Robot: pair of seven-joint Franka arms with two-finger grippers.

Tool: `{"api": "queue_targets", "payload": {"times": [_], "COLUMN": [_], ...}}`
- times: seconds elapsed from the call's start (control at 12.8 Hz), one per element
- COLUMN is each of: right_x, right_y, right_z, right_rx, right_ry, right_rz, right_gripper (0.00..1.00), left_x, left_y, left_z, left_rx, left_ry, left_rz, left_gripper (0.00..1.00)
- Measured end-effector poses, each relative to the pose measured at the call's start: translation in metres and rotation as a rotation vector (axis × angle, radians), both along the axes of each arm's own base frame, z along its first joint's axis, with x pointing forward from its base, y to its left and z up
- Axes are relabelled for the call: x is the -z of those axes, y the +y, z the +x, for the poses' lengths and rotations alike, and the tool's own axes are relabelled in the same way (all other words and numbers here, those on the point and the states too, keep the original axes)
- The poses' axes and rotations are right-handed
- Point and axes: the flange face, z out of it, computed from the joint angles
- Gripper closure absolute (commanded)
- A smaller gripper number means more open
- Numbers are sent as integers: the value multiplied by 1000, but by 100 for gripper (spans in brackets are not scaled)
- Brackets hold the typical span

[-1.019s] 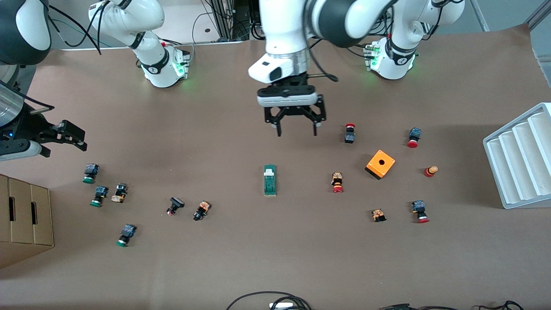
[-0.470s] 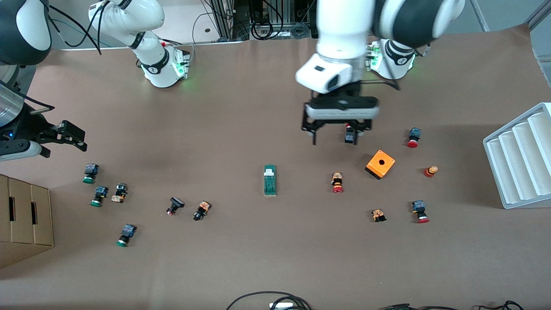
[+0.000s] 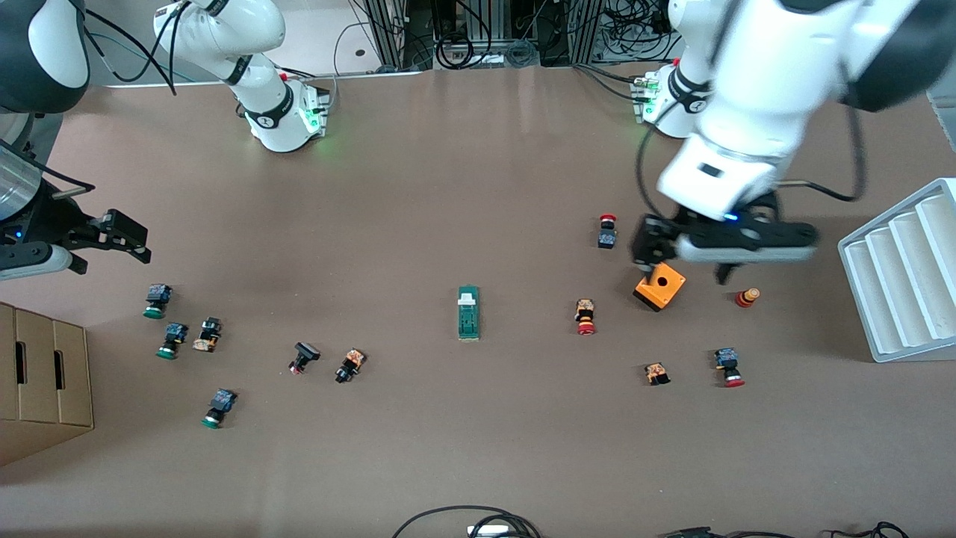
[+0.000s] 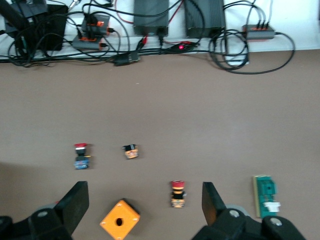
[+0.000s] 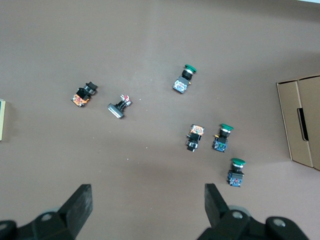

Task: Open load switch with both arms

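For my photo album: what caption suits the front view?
Left gripper hangs open over the orange box; green load switch lies untouched mid-table.

An orange cube box [image 3: 660,285] sat on the brown desk [image 3: 448,187]; at its 9 o'clock lay a red-capped push button [image 3: 585,317], at 3 o'clock a white stepped rack [image 3: 900,276]. A cardboard box [image 3: 41,373] stood by 3 green-capped buttons [image 3: 157,300].

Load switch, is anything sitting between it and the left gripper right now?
Yes. The left gripper, open, hangs over the orange box; one red-capped push button lies on the table between there and the load switch.
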Motion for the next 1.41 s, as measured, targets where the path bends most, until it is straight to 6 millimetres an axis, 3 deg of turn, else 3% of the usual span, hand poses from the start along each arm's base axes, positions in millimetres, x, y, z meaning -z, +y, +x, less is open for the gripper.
{"api": "queue_targets", "payload": {"times": [0.31,0.71,0.86,1.25,1.41], "right_x": [2,4,4,3,3], "right_y": [0,0,2,14,14], "right_z": [2,3,3,4,4], "right_rx": [1,6,12,-3,-1], "right_ry": [-1,3,4,2,2], "right_rz": [-1,-1,0,1,1], "right_gripper": [0,0,0,0,0], "left_x": [4,11,14,33,39], "left_y": [54,149,169,192,211], "left_z": [15,31,31,33,34], "left_rx": [-56,-195,-227,-263,-266], "left_ry": [40,121,149,216,236], "left_rz": [29,-51,-57,-50,-45], "left_gripper": [0,0,0,0,0]}}
